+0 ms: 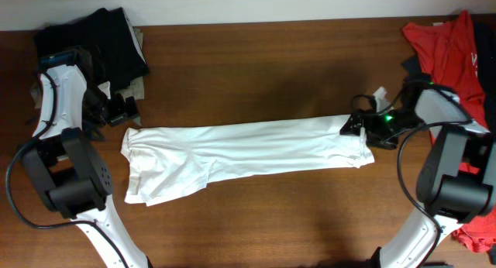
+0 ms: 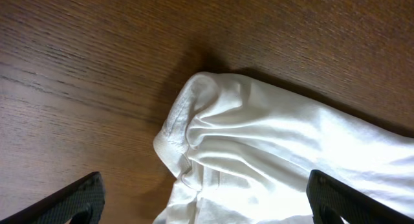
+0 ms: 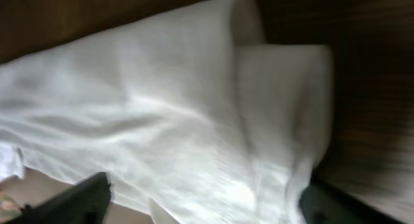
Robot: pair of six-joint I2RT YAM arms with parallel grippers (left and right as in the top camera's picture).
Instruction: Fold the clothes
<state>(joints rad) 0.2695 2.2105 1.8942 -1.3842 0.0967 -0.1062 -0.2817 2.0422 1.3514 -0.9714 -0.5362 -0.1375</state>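
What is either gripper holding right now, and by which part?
Nothing is held. The left gripper and the right gripper are both open, one at each end of the white T-shirt lying on the table.

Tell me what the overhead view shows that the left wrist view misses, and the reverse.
Only overhead: the whole white T-shirt stretched into a long band, the red shirt and the dark folded garments. Only left wrist: the bunched folds at the shirt's end up close and, plainly, the left gripper with jaws spread wide. Both: the white shirt lying on the wooden table.
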